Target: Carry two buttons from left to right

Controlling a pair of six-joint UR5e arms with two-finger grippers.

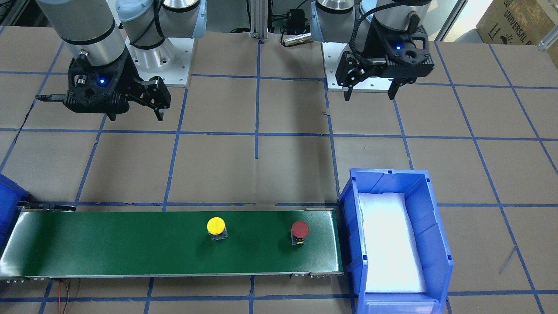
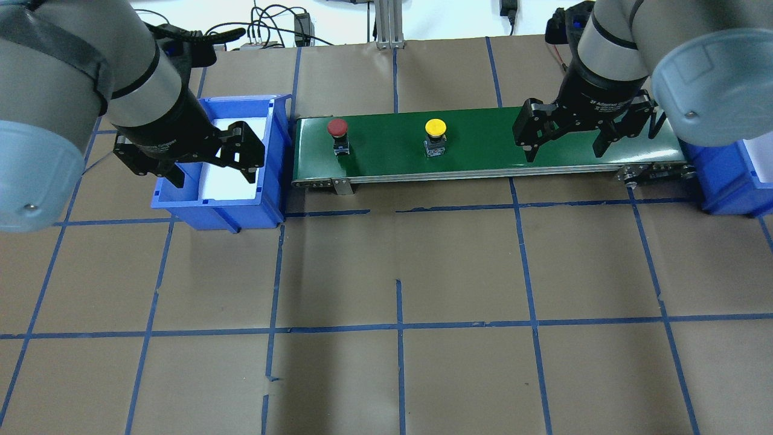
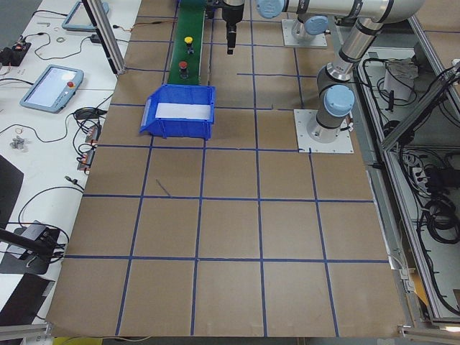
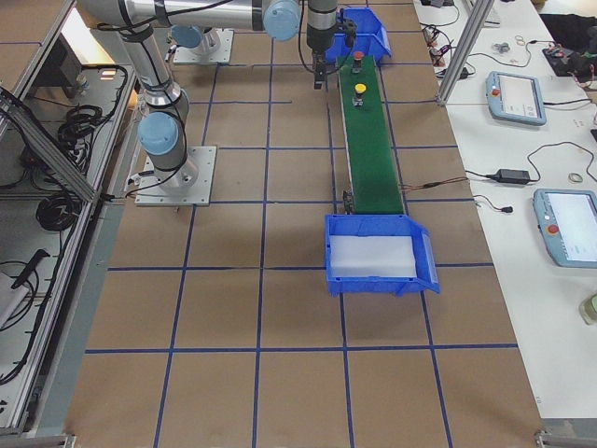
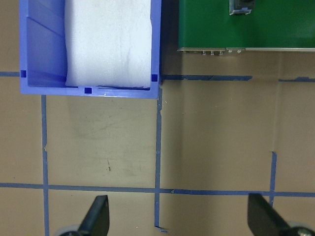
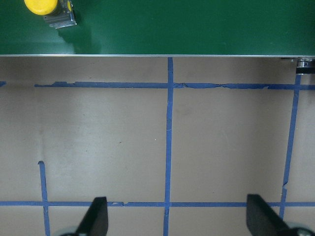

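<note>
A yellow button [image 1: 216, 225] is standing upright near the middle of a green conveyor belt [image 1: 109, 244] that is lying across the lower part of the front-facing view; a red button [image 1: 300, 229] is standing on the same belt to its right in the frame, well apart from it and near the belt's right end; neither is touching a pincer. A blue bin [image 1: 438, 244] is sitting just beyond that end, at the lower right of the frame, with a white pad [image 1: 390, 244] lying in its bottom; a second blue bin [image 1: 6, 196] is showing at the frame's left edge, at the belt's other end. The left pincer [image 1: 369, 93] is hanging in the upper right of the frame, above the brown-papered table [image 1: 283, 174] and well apart from the belt; it is gaping wide and gripping nothing. The right pincer [image 1: 135, 114] is hanging in the upper left, likewise gaping wide and carrying nothing; its wrist camera is catching the yellow button in the upper left corner of its frame and both fingertips [image 6: 98, 216] at the bottom edge, far apart. Blue tape [image 1: 257, 131] is marking the table in a grid.
</note>
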